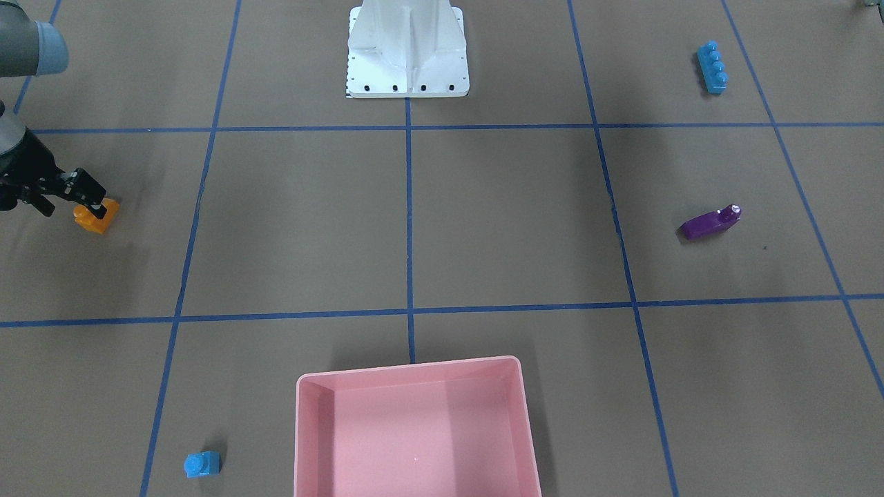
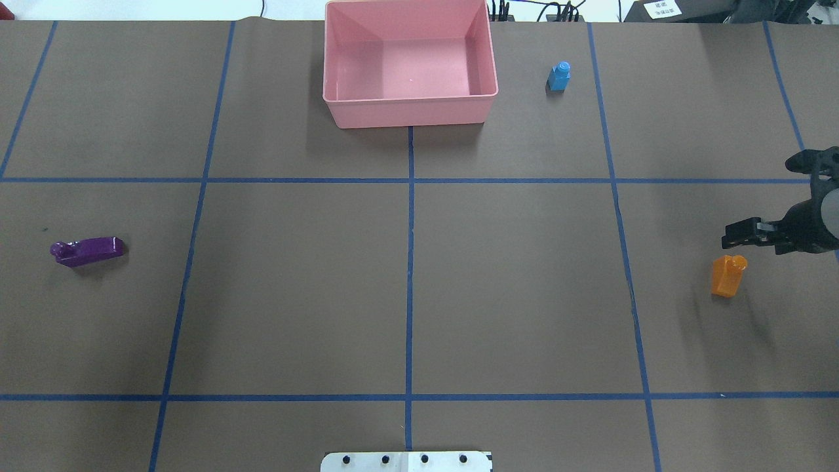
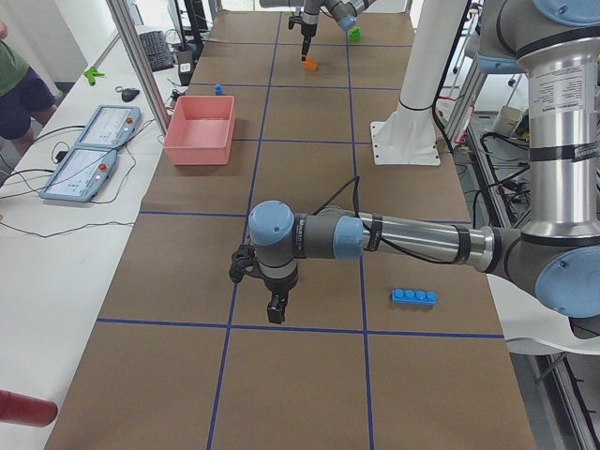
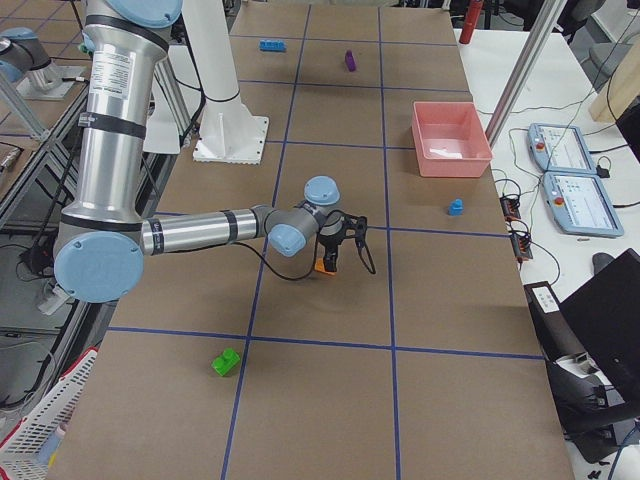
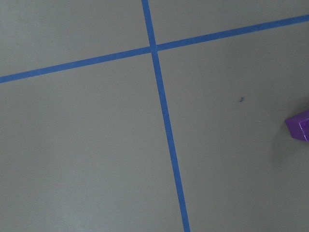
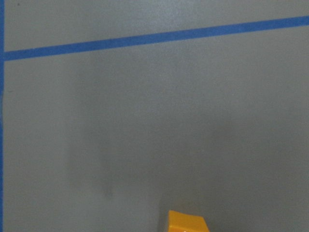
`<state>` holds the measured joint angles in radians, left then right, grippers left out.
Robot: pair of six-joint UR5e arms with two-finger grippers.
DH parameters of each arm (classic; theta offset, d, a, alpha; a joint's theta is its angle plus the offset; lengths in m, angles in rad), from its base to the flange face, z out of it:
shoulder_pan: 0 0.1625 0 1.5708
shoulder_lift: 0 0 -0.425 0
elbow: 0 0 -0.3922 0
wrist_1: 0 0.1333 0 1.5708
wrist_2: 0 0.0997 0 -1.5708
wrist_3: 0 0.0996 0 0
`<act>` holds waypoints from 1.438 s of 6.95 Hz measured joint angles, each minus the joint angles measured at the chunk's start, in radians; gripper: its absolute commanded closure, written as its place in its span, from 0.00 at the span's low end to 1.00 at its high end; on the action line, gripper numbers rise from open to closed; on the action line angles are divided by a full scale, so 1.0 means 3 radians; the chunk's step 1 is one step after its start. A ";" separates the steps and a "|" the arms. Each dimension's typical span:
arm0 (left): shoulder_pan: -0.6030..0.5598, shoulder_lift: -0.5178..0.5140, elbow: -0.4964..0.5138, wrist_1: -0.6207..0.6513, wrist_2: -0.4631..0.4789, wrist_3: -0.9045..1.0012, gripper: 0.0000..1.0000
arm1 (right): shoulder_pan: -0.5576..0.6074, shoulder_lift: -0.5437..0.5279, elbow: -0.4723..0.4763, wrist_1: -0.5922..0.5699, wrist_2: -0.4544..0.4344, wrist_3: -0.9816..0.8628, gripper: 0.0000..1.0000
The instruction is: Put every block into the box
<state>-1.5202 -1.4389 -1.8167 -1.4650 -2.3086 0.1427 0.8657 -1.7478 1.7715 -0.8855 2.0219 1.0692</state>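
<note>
Step in hand as we read it: first pick, nothing boxed yet; the box (image 2: 406, 111) sits centre at the far edge of the table (image 2: 524, 295) and we see no block in it; right gripper (image 1: 77, 198) hangs just over the orange block (image 2: 727, 275), which stands at the right, mid-depth; its fingers look parted and hold nothing; only the block's top edge shows at the bottom of the right wrist view, so we judge it's not between the fingers yet; next move calls for: centre over the block, drop until the fingers straddle it, close, lift, carry far-left to the box, release low over its floor; the sloped face may slip, so we'd take the flat sides; left gripper (image 3: 274, 307) shows only in the left side view, high over bare table, so we cannot tell whether its fingers are apart or together; left wrist view catches a corner of the purple block (image 2: 88, 251), lying at the left, mid-depth, probably its target; tiny blue block (image 2: 558, 77) stands just right of the box; long blue block (image 1: 712, 67) lies near-left; green block (image 4: 226, 362) is out at the right end, past the orange one, near side; writing: a white label (image 2: 662, 8) beyond the far edge carries print too small to read; we find no legible brand or marking on blocks or box.
</note>
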 measured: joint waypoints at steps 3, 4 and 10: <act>0.0003 0.0000 0.0014 0.0000 0.0000 0.0000 0.00 | -0.0145 -0.0060 -0.0091 0.0182 -0.0136 0.0119 1.00; 0.0004 0.0000 0.0016 0.0000 0.0000 0.0000 0.00 | -0.0152 -0.0070 -0.0092 0.0188 -0.0142 0.0121 1.00; 0.0007 -0.0006 0.0021 0.0000 -0.0001 0.0000 0.00 | -0.0104 0.0037 0.0098 0.0173 -0.0108 0.0116 1.00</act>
<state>-1.5181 -1.4408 -1.8104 -1.4650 -2.3090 0.1427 0.8346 -1.7366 1.8010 -0.8334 1.9896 1.1040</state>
